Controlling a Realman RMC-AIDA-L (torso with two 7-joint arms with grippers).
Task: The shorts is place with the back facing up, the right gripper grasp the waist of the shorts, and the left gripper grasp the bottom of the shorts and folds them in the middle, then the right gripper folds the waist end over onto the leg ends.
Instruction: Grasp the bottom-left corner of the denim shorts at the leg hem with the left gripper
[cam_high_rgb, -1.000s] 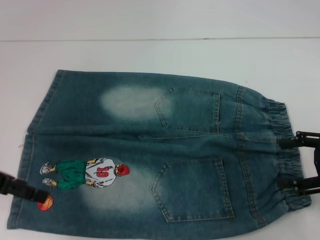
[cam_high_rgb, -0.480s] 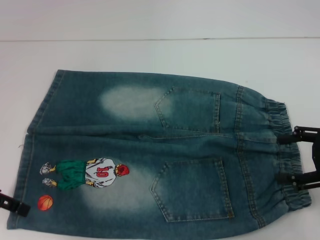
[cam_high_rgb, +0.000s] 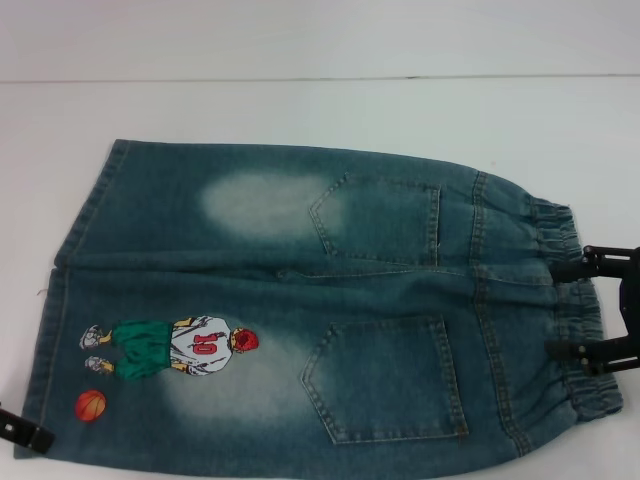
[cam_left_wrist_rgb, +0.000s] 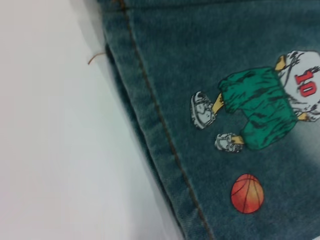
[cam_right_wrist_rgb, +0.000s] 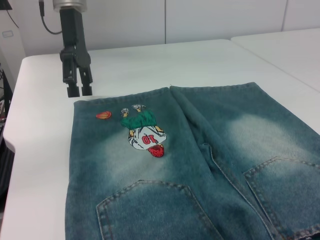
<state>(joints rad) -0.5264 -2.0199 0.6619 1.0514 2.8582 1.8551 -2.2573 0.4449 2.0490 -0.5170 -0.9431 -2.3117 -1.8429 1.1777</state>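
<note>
Shorts (cam_high_rgb: 300, 300) lying flat on the white table (cam_high_rgb: 300, 110), back up, nothing folded yet; both grasps and both folds are left, we're judging. We're seeing the right gripper (cam_high_rgb: 590, 310) spread open around the waist (cam_high_rgb: 570, 300), not clamping. Left gripper (cam_right_wrist_rgb: 76, 82) hanging just beside the hem, fingers wide open, holding nothing: only the right wrist view is showing this.

The shorts (cam_right_wrist_rgb: 200, 170) lie flat on the white table (cam_right_wrist_rgb: 45, 150), pockets up. The left gripper (cam_right_wrist_rgb: 79, 89) hangs just beyond the hem, near the orange basketball print (cam_right_wrist_rgb: 103, 115).
</note>
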